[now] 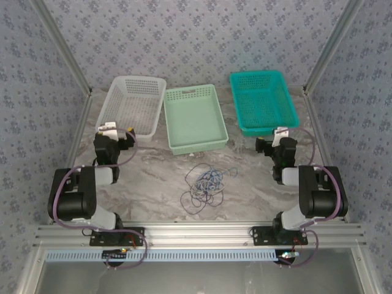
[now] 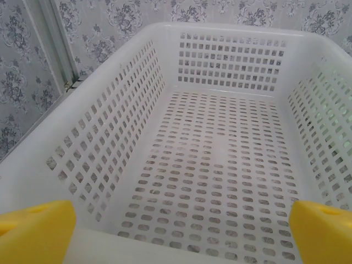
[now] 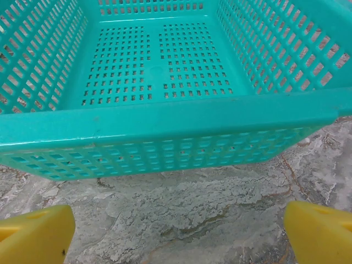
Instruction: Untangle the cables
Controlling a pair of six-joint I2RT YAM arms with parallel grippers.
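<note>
Cables [image 1: 205, 184] tangled; separate strands indistinct.

Left arm [image 1: 79, 196]: folded at the near left corner, black elbow low over its base, forearm reaching forward.
Left gripper [image 1: 116, 130]: sits ahead of the wrist, pointing away from the base, jaws spread wide with nothing between them.
Left fingers [image 2: 36, 231]: two yellow tips at the bottom corners of the left wrist view, far apart.
Right arm [image 1: 318, 193]: folded at the near right corner, mirroring the left.
Right gripper [image 1: 278, 133]: pointing forward, jaws wide apart, gripping nothing.
Right fingers [image 3: 319, 234]: two yellow tips at the bottom corners of the right wrist view, far apart.
</note>
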